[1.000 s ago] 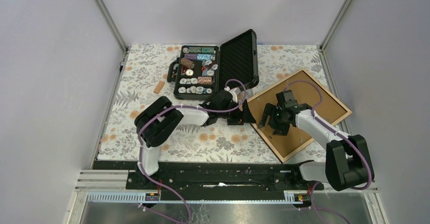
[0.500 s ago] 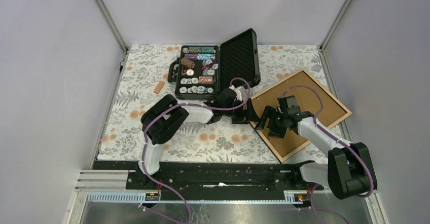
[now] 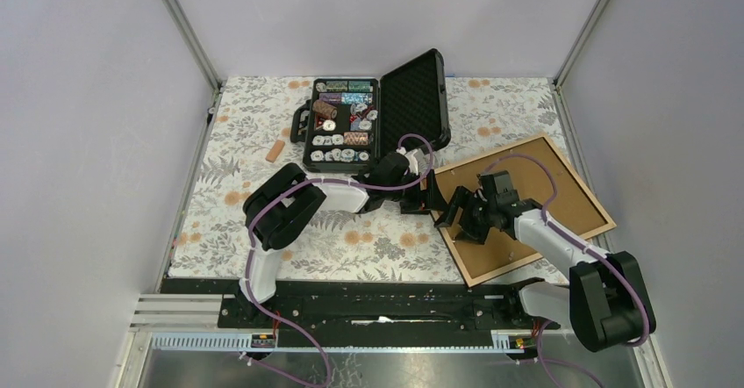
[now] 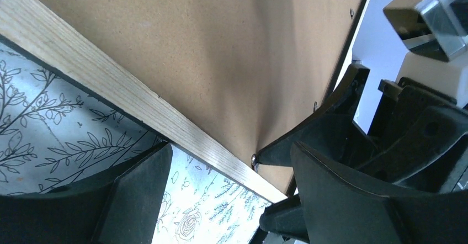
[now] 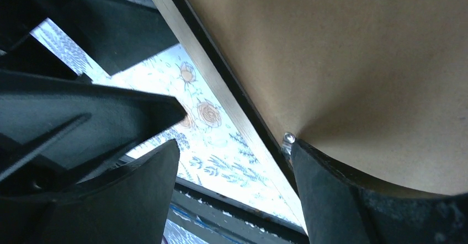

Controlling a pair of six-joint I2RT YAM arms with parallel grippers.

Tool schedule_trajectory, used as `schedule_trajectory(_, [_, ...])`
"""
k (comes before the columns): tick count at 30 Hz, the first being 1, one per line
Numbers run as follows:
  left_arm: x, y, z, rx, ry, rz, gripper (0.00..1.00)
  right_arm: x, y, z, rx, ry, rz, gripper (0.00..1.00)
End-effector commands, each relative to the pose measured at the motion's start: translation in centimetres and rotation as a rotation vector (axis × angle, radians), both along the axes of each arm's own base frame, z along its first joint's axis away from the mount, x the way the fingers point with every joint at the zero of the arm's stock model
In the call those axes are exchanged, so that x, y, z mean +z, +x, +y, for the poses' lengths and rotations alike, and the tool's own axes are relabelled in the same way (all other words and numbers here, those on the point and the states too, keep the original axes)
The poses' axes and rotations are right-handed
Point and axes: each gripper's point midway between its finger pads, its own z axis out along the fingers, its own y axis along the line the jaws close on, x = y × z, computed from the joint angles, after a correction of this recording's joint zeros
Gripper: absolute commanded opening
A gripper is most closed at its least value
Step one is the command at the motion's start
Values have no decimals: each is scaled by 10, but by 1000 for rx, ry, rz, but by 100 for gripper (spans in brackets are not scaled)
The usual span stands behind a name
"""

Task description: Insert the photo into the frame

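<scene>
L hand [image 3: 432, 198], R hand [image 3: 458, 214] released at frame [image 3: 576, 200] edge; only wrist cams show clip [image 5: 287, 138], poss. touched.

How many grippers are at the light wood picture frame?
2. The left gripper straddles the left rail of the frame from the cloth side; right gripper straddles the same rail from over the backing. Both open.

My left gripper [image 4: 229, 153], fingers [image 4: 138, 194] spread wide, hangs over the frame [image 4: 99, 84] at its light wood rail. On the frame's brown backing [image 4: 209, 51], by a metal clip [image 4: 255, 159], rests one black finger of the right gripper [image 4: 281, 183].
</scene>
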Motion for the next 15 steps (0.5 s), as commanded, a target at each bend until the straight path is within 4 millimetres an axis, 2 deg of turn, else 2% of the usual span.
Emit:
schedule_trajectory(1, [-14, 7, 17, 45, 56, -20, 85, -5, -27, -11, 17, -95, 98, 82])
schedule_trajectory(8, [-14, -16, 18, 28, 60, -10, 86, -8, -32, -23, 23, -157, 85, 83])
schedule_trajectory(11, [-16, -25, 12, 21, 46, 5, 86, -14, -28, -13, 42, -107, 85, 83])
schedule_trajectory(15, [-18, -27, 10, 31, 44, 14, 86, -14, -19, 3, 40, -28, 82, 82])
